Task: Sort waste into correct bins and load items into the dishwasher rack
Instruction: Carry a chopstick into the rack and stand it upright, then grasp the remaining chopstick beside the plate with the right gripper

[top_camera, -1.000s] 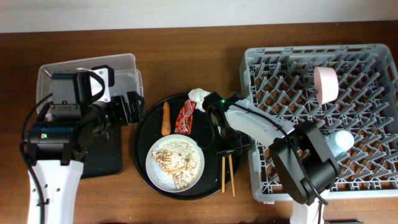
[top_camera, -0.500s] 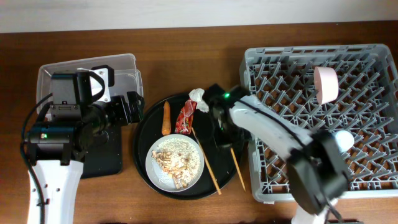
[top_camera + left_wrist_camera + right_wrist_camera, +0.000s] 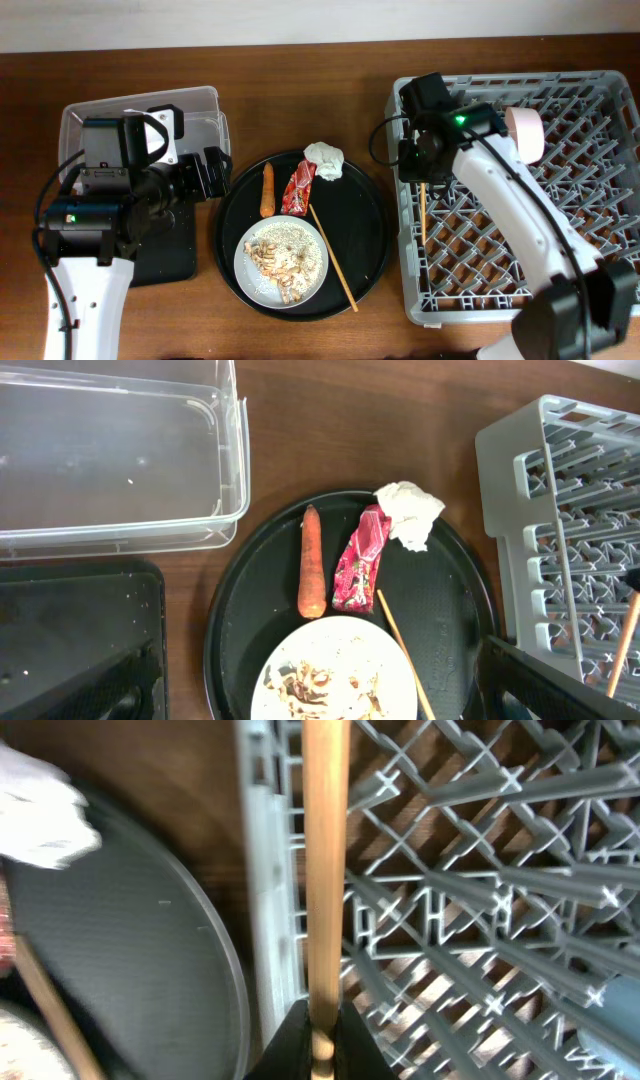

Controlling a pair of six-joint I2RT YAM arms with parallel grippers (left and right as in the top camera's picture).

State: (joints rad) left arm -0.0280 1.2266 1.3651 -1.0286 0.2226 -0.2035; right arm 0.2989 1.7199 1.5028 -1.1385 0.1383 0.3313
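The brown bench (image 3: pixel 300 60) carried everything. The grey rack (image 3: pixel 480 290) filled the right of the overhead frame. A round tray (image 3: pixel 365 230), black, sat at centre. At upper left lay the clear tub (image 3: pixel 200 110), with nothing visible in it in the left wrist view, and just below it the flat tray (image 3: pixel 170 255), both partly under the left arm.

The left end effector (image 3: pixel 212 172) hung between tub and round tray with its fingers spread wide, holding nothing. The right end effector (image 3: pixel 422 170) hung over the rack's upper left corner, clamped on a chopstick (image 3: pixel 423 212) that pointed down the frame above the rack's left columns. Whether its tip touched the lattice could not be told.

The plate (image 3: pixel 243 265) sat in the round tray's lower left, covered with scraps (image 3: pixel 280 258). The bowl (image 3: pixel 525 135) stood on edge in the rack's upper middle.

Above the plate lay the carrot (image 3: pixel 267 191), the wrapper (image 3: pixel 299 188) just right of it, and the tissue (image 3: pixel 324 160) at the tray's upper rim. A second chopstick (image 3: pixel 333 258) lay slanted across the tray, beside the plate.
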